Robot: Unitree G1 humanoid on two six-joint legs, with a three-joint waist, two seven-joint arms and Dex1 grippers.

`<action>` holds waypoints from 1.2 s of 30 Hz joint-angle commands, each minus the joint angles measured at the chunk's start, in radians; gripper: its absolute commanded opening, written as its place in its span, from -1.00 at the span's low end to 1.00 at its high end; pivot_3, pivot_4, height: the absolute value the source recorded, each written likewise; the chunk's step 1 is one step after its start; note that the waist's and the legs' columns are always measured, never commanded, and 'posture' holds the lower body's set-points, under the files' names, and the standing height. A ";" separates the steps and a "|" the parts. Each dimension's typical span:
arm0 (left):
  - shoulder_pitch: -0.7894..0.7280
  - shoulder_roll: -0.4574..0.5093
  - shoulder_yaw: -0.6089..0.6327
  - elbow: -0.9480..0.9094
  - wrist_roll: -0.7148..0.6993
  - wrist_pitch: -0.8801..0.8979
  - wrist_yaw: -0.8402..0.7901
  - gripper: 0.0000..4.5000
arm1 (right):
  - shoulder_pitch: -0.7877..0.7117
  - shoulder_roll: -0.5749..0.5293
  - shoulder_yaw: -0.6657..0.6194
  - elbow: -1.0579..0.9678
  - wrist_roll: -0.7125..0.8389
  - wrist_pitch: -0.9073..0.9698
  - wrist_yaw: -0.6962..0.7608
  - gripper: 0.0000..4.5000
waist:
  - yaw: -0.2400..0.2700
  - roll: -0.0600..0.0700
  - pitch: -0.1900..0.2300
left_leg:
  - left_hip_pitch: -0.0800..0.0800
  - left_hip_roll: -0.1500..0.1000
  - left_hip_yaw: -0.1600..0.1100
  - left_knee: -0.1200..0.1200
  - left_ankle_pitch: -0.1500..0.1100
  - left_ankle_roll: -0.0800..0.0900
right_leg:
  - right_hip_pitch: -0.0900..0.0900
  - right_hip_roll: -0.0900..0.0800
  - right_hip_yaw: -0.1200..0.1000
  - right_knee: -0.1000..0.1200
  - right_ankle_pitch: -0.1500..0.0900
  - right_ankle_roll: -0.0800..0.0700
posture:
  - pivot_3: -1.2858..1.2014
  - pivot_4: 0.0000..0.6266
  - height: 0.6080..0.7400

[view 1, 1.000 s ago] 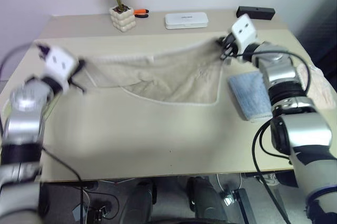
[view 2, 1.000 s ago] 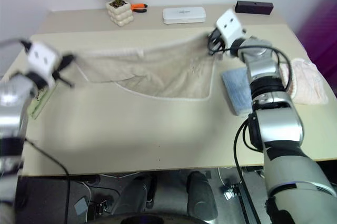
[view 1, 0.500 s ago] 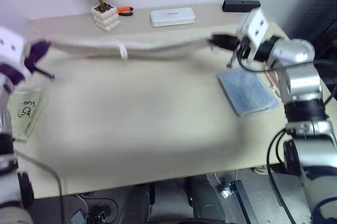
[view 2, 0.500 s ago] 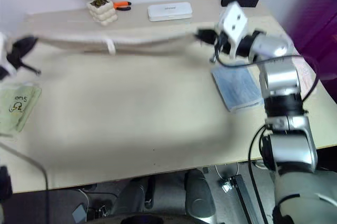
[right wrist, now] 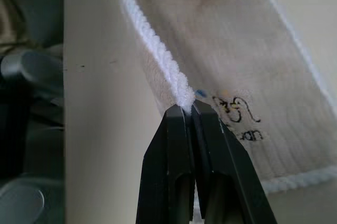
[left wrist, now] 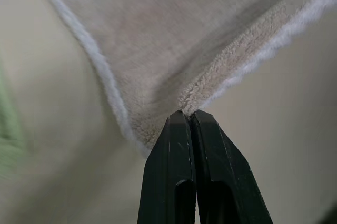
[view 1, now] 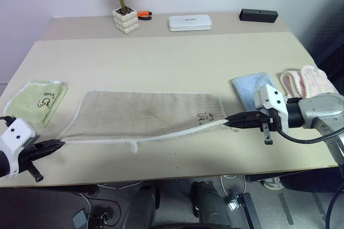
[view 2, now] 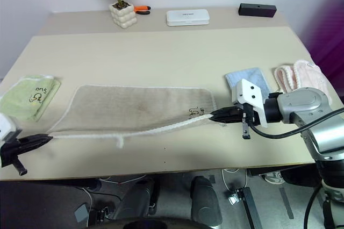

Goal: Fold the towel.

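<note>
Towel [view 1: 142, 113]: flat on table [view 1: 177, 57], near edge stretched between the grippers.
Left gripper [view 1: 60, 143]: clamped on left corner.
Right gripper [view 1: 228, 121]: clamped on right corner.
Technique: keep both corners level and taut, likely laying the edge squarely.

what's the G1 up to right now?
Folding the towel. Both grippers are shut on its near edge: the left gripper pinches the left corner, the right gripper the right one. That edge is stretched taut between them just above the table, while the far part lies flat. A green cloth sits to the left, a blue cloth to the right.
</note>
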State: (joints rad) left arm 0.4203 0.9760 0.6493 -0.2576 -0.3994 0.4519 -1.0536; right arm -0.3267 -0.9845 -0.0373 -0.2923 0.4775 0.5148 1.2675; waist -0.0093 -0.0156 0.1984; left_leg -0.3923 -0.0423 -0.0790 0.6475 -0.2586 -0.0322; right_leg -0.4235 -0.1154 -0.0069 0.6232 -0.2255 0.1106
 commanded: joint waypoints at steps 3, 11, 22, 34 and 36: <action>-0.223 0.029 -0.128 0.135 0.089 -0.108 0.068 -1.00 | -0.101 0.076 0.036 0.116 -0.123 -0.084 -0.136 -0.98 | 0.000 0.000 0.000 | 0.000 0.000 0.001 0.000 0.000 0.000 | 0.000 0.001 0.000 0.001 0.000 0.000 | 0.03 -0.52 1.00; -0.752 -0.052 -0.433 0.599 0.256 -0.317 0.140 -1.00 | -0.227 0.220 0.118 0.355 -0.259 -0.161 -0.264 -0.98 | -0.003 -0.001 0.000 | 0.001 -0.003 0.001 0.000 0.000 0.000 | -0.002 0.002 0.000 0.003 0.005 0.005 | 0.03 -0.52 1.00; -1.027 -0.147 -0.575 0.993 0.363 -0.508 0.170 -1.00 | -0.278 0.322 0.136 0.481 -0.335 -0.188 -0.344 -0.98 | -0.008 -0.001 0.000 | 0.000 -0.003 0.002 0.000 0.000 0.000 | -0.004 0.003 0.001 0.006 0.005 0.005 | 0.03 -0.52 1.00; -1.042 -0.147 -0.472 1.008 0.273 -0.448 0.220 0.32 | -0.224 0.283 0.079 0.409 -0.345 -0.175 -0.375 0.53 | -0.006 -0.001 0.000 | 0.000 -0.003 0.002 0.001 0.000 0.000 | -0.004 0.003 0.001 0.007 0.005 0.006 | 0.03 -0.52 1.00; -1.028 -0.157 -0.410 0.950 0.197 -0.377 0.216 0.32 | -0.199 0.264 0.044 0.364 -0.329 -0.156 -0.387 0.53 | -0.004 -0.001 0.000 | -0.001 -0.003 0.001 0.001 0.000 0.000 | -0.004 0.003 0.001 0.007 0.005 0.006 | 0.03 -0.52 1.00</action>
State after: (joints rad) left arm -0.6023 0.8106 0.1736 0.7568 -0.1289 0.0323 -0.8428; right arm -0.5256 -0.6944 0.0645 0.1389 0.1303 0.3550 0.8942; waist -0.0130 -0.0165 0.1980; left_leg -0.3931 -0.0457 -0.0780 0.6482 -0.2581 -0.0323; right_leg -0.4278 -0.1126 -0.0061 0.6301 -0.2210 0.1162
